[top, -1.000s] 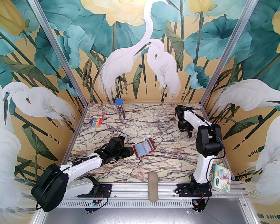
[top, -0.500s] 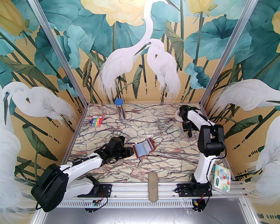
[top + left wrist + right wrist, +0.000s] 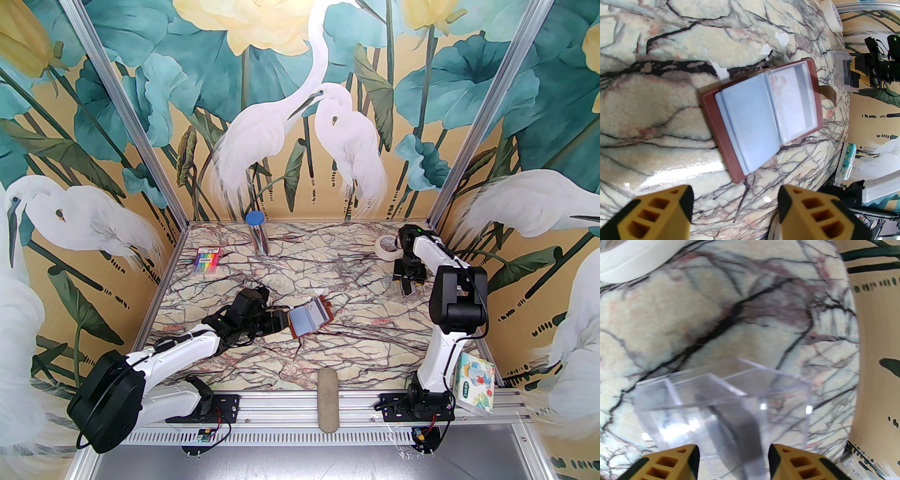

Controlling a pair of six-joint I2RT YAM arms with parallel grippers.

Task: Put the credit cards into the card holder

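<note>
Card holder [image 3: 311, 321] lies open near the middle of the table [image 3: 347, 356], clear sleeves facing up. Left gripper [image 3: 734, 191] hovers just left of it, jaws wide, holding nothing. Right gripper [image 3: 732, 447] is at far right, jaws parted at a clear box [image 3: 721, 390]. The blurred dark strip [image 3: 740, 427] inside is possibly a card. Tape roll [image 3: 628, 261] lies just beyond.

The card holder [image 3: 310, 319] lies centrally; pen pack [image 3: 206, 260] behind-left, tape roll [image 3: 387, 244] behind-right.
</note>
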